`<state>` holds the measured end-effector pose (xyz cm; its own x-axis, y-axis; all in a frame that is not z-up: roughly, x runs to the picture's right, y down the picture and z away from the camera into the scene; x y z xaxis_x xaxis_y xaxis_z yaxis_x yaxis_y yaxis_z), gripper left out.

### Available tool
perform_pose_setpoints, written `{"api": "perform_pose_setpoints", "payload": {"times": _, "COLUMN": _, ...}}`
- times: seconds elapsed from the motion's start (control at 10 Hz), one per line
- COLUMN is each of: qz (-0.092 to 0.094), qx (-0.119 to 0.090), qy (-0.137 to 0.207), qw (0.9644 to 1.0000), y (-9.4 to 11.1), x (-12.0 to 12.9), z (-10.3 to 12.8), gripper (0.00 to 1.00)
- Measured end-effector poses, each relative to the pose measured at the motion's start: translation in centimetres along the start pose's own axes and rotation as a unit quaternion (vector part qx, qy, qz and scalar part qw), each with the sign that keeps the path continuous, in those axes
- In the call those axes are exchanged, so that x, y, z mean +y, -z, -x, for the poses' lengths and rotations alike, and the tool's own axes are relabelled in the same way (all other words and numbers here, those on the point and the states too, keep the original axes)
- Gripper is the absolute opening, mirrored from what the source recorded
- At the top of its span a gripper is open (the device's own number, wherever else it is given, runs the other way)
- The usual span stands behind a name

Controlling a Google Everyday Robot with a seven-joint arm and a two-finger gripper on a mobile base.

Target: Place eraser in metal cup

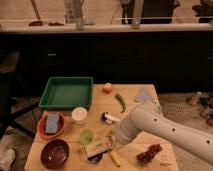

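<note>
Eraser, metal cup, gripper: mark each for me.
eraser (96,149), camera view, tan top face.
metal cup (95,158), camera view, rim below the eraser.
gripper (108,144), camera view, tip at eraser's right end.

table (127,90) layout: tray (66,92) back left, round fruit (107,88) just right of it, pod (120,102) further right. dish (42,131) at left edge with sponge (52,122) in it, big bowl (55,153) in front of it. gripper (107,145) front centre, clamped on eraser (96,149) - eraser tilted, right over metal cup (95,159). brush (109,118) behind gripper, grapes (149,152) to its right.
</note>
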<state>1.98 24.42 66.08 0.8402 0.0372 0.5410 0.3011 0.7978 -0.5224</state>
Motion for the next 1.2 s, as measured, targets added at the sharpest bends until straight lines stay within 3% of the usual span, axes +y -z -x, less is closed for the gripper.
{"api": "perform_pose_setpoints", "payload": {"times": 0.5, "qz": 0.025, "qx": 0.004, "qy": 0.017, "qw": 0.9995, "y": -1.4, "x": 0.1, "z": 0.7, "gripper": 0.0}}
{"api": "perform_pose_setpoints", "payload": {"times": 1.2, "qz": 0.046, "qx": -0.009, "qy": 0.024, "qw": 0.9986, "y": -3.3, "x": 1.3, "z": 1.3, "gripper": 0.0}}
